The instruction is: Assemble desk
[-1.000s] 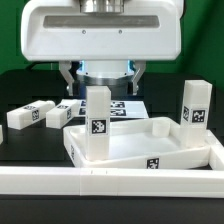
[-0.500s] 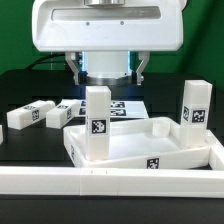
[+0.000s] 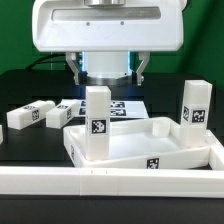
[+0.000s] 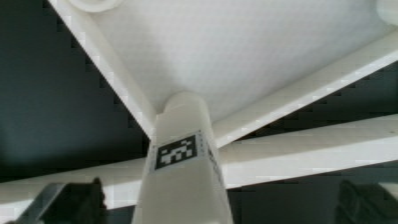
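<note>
The white desk tabletop (image 3: 150,140) lies with its raised rim up, near the front rail. Two white tagged legs stand upright in its corners: one at the near left corner (image 3: 97,122), one at the right (image 3: 195,104). Two more tagged legs lie loose on the black table at the exterior view's left (image 3: 30,115) (image 3: 70,112). My gripper (image 3: 105,72) hangs open above and behind the near left leg, holding nothing. In the wrist view the upright leg (image 4: 178,160) rises between my spread fingers (image 4: 75,200) without touching them, over the tabletop (image 4: 231,50).
The long white border rail (image 3: 110,182) runs along the front edge and also shows in the wrist view (image 4: 311,150). The marker board (image 3: 128,108) lies flat behind the tabletop. The table surface is black.
The hand has risen a little and shifted slightly to the exterior view's right since one second ago. It has held still over the last half second. The parts have not moved.
</note>
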### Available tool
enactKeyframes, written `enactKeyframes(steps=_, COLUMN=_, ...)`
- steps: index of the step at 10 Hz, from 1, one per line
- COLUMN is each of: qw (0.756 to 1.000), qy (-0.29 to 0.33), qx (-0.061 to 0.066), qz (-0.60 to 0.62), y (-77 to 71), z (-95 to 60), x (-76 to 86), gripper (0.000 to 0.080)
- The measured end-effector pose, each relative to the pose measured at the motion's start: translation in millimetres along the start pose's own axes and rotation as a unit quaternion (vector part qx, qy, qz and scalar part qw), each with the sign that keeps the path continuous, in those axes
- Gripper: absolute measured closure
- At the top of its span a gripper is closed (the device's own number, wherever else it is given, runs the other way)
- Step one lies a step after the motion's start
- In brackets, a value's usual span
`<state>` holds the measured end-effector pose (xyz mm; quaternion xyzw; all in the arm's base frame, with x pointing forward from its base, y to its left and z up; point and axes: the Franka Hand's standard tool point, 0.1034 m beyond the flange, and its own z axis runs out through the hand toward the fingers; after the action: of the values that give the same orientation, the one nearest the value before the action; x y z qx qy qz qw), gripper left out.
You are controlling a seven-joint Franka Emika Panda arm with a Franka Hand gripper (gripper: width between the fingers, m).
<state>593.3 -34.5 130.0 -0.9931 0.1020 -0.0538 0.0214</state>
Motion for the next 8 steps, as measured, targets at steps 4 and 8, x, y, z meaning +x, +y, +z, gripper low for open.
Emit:
enactKeyframes(steps=4, qw=0.997, qy=0.002, qx=0.001, qz=0.076, y=-5.7, z=3.5, x=-20.6, gripper=0.0151)
enactKeyframes(steps=8, qw=0.995, qy=-0.001, qx=-0.002, qz=0.095, y=-6.1, z=19.9, x=-45.5, gripper=0.0151)
